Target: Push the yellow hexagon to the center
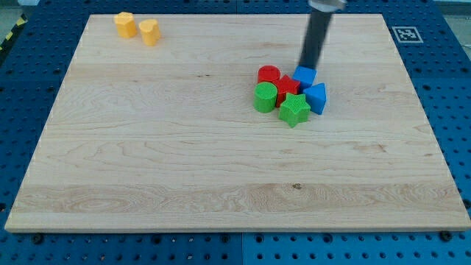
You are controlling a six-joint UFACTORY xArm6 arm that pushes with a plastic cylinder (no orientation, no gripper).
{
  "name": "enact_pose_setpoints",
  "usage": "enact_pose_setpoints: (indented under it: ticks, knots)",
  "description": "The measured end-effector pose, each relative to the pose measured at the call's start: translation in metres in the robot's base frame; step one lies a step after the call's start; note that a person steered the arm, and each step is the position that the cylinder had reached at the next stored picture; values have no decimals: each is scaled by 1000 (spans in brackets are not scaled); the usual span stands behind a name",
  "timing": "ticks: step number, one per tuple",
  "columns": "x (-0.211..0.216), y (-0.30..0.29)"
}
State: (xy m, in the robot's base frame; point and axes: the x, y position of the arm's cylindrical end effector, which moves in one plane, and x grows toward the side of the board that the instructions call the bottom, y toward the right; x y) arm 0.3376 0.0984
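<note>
Far upper left of the worktop [147, 184]: two yellow pieces are sitting side by side, just apart. The left one, the yellow hexagon [125, 23], is lying near the corner; beside it a yellow cylinder-like block [149, 32] is standing. Neither is anywhere near the middle, so by my reading the task is barely begun: the whole push across the board is remaining. Moving right, a tight cluster is sitting a little right of centre: green cylinder [265, 96], red cylinder [268, 74], a red block [286, 87] of unclear shape, green star [294, 110], then two blue blocks [305, 75] [316, 98]. The rod is coming down from the top edge, its tip [307, 65] touching or just beside the upper blue block, well apart from the hexagon. No pincer is fitted, so nothing is opening or closing. Worktop is pale wood, resting on blue perforated panels; a printed marker tag [405, 33] is showing at upper right.
</note>
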Motion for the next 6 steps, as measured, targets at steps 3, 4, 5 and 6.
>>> enact_pose_setpoints:
  ticks: [3,4,5,6]
  knots:
    - [-109,-149]
    - [-109,-163]
    - [-117,-206]
    - [-124,-210]
